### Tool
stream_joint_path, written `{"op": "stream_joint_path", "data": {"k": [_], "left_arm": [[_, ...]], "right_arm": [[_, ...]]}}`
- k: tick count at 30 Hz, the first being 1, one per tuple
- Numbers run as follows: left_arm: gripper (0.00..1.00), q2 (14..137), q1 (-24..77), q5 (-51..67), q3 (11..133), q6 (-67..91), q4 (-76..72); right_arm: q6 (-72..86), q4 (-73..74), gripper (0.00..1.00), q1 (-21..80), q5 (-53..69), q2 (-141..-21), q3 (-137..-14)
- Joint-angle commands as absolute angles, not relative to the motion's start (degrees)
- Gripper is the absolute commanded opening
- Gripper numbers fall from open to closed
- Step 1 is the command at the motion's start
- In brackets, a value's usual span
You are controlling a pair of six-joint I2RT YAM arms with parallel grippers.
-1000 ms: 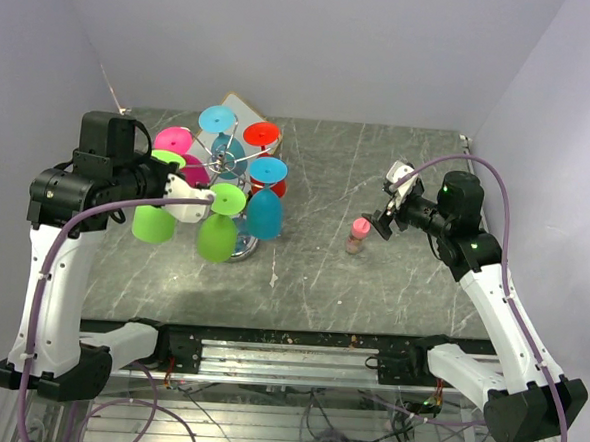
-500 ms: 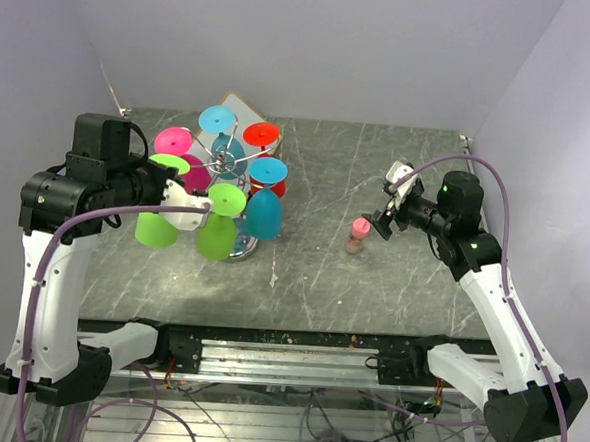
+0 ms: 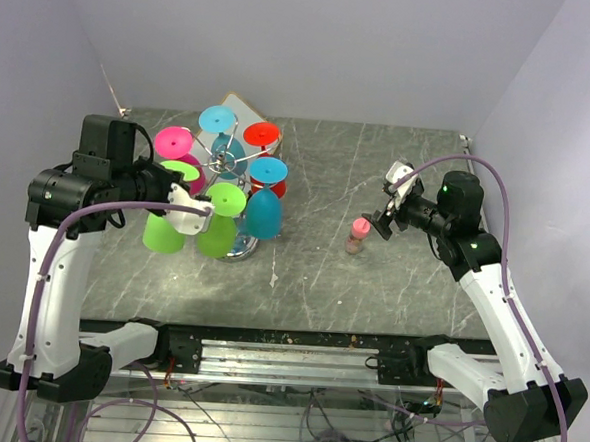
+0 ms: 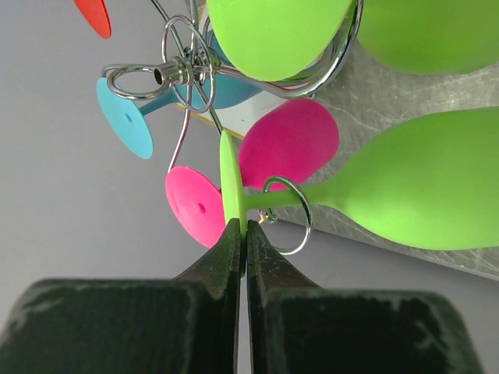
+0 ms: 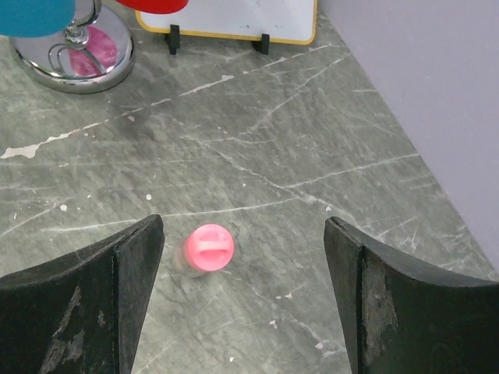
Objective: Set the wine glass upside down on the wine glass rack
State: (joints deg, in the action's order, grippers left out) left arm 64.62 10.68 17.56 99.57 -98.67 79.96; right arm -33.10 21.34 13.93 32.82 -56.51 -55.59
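Wine glass [image 4: 421, 187]: lime-green plastic with a short stem. It hangs bowl toward the grey marble-patterned table [image 4: 366, 92]. Its stem passes through a curled loop of the silver wire wine glass rack [image 4: 185, 72], on the rack's near-left side, and its flat round foot is pinched edge-on.
Left gripper [image 4: 238, 234]: dark fingers clamped tight on the rim of the green foot.
Rack: curled arms fan out from a central post above a shiny round disc base, on the table's left half.
On the rack: a second lime-green glass [image 4: 273, 31] just beside the held one, a pink glass [image 4: 288, 144], a red glass [image 3: 262, 135] and blue glasses [image 3: 263, 215], all bowl-down with feet up.
Right gripper [image 5: 243, 234]: jaws spread wide and holding nothing, well apart from the rack.
Bottle [image 5: 209, 249]: small, clear and pink-capped, upright on the table. It shows between the spread fingers and touches neither; its contents cannot be told.
Board [image 5: 234, 19]: white-faced and wooden-framed, on black feet behind the rack.
Writing: the bottle's side is too blurred to read.
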Motion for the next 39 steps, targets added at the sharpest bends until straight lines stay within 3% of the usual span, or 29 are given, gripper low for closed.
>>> {"op": "stream_joint_path", "data": {"k": [1,39], "left_arm": [[0.11,64.64,10.28,20.10,98.99,-99.95,80.16],[0.39,64.31,10.28,13.97,100.76,-100.70,85.51]], "right_arm": [[-33.65,21.56,0.83,13.66,33.30,-56.56,-54.90],[-33.93,21.44,0.83,13.66,32.89,-56.89,-54.58]]}}
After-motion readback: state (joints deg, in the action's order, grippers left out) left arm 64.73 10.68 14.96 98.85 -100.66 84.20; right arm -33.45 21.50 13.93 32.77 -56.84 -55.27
